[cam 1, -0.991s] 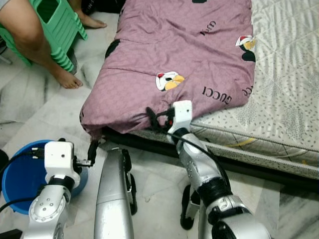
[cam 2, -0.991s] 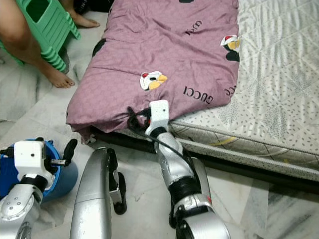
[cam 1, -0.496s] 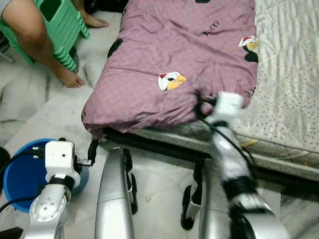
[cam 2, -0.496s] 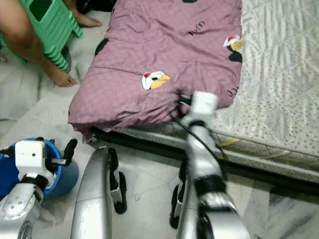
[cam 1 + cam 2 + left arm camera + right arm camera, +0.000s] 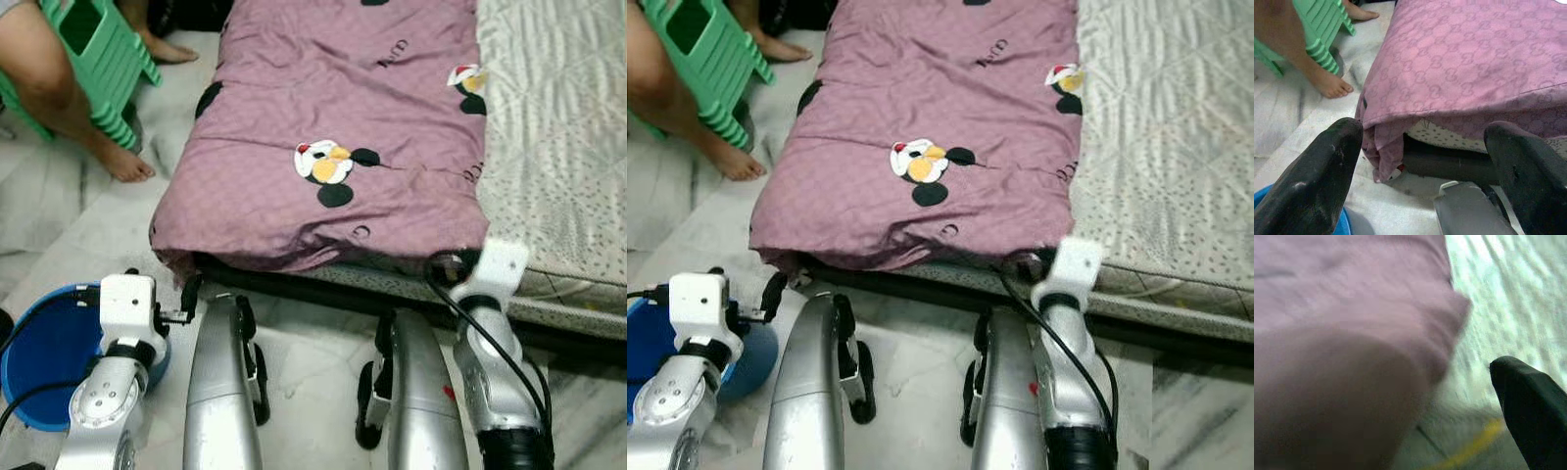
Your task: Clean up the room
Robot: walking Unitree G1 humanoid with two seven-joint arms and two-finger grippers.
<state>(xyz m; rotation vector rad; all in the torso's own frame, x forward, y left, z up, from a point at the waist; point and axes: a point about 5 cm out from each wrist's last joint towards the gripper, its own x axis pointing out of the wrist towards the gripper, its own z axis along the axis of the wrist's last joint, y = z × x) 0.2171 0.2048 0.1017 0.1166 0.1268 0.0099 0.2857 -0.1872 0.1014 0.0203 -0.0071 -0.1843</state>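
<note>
We're treating the purple blanket (image 5: pixel 323 147), lying spread on the mattress (image 5: pixel 558 117), as soft and floppy, best pinched at its near hem, with left gripper (image 5: pixel 1425 161) spread wide and right gripper (image 5: pixel 453 266) unclear.

purple blanket (image 5: pixel 333 117) | printed lettering near top and lower-right edge, too small and folded to read | cartoon prints, no legible words
</note>
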